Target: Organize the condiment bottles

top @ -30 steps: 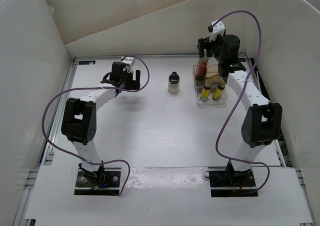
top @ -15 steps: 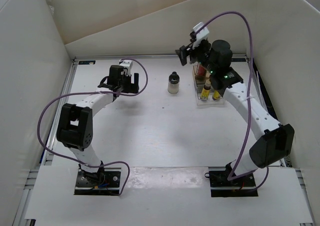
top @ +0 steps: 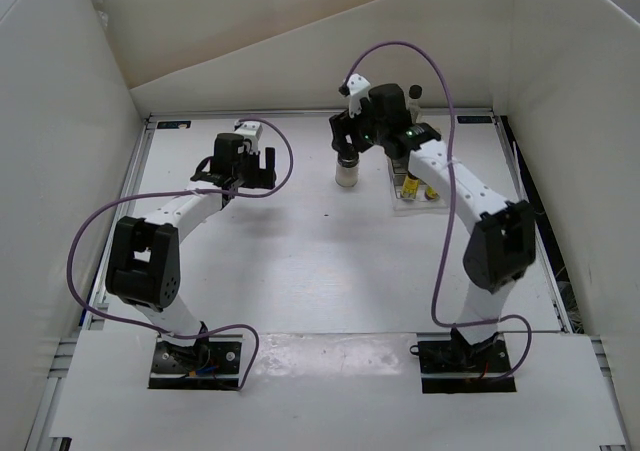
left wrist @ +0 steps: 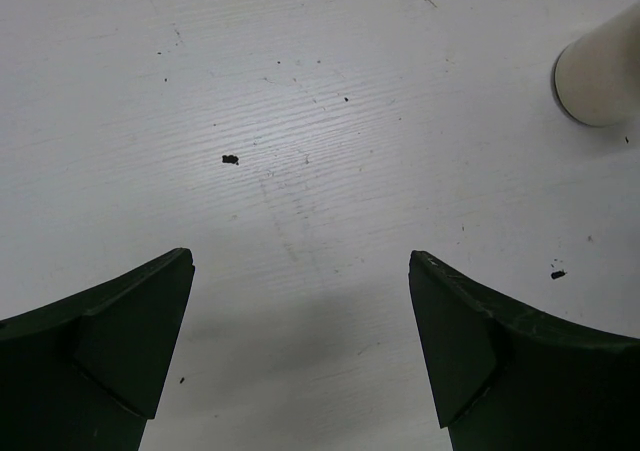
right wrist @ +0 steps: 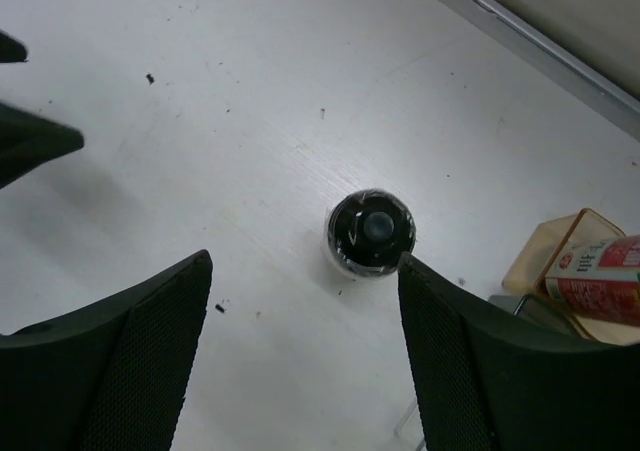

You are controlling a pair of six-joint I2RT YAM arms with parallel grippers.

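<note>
Clock: read on the top view, 12 at the far wall, centred on the table (top: 300,261).
Right gripper (right wrist: 305,259): at about 12 o'clock, hanging over the whitish jar, fingers slanting towards the left.
Right jaws: spread wide, wider than the jar's cap, with nothing held. In the wrist view the jar shows partly between the fingertips.
Whitish jar (right wrist: 371,229): upright on the table at 12 o'clock, black cap up. In the right wrist view it sits just beyond the fingertips, nearer the right-hand finger and touching neither.
Left gripper (left wrist: 300,259): at about 10 o'clock, low over the table, well apart from the jar.
Left jaws: wide open and empty, with speckled white tabletop between them. The jar's pale side shows at the top right corner of that wrist view.
Rack (top: 400,199): at about 1 o'clock, just to the 3 o'clock side of the jar.
Yellow bottles (top: 410,184): two, upright side by side in the rack's near end.
Dark-red bottle (right wrist: 600,281): at the rack, beside its tan part. The right arm covers it in the top view.
</note>
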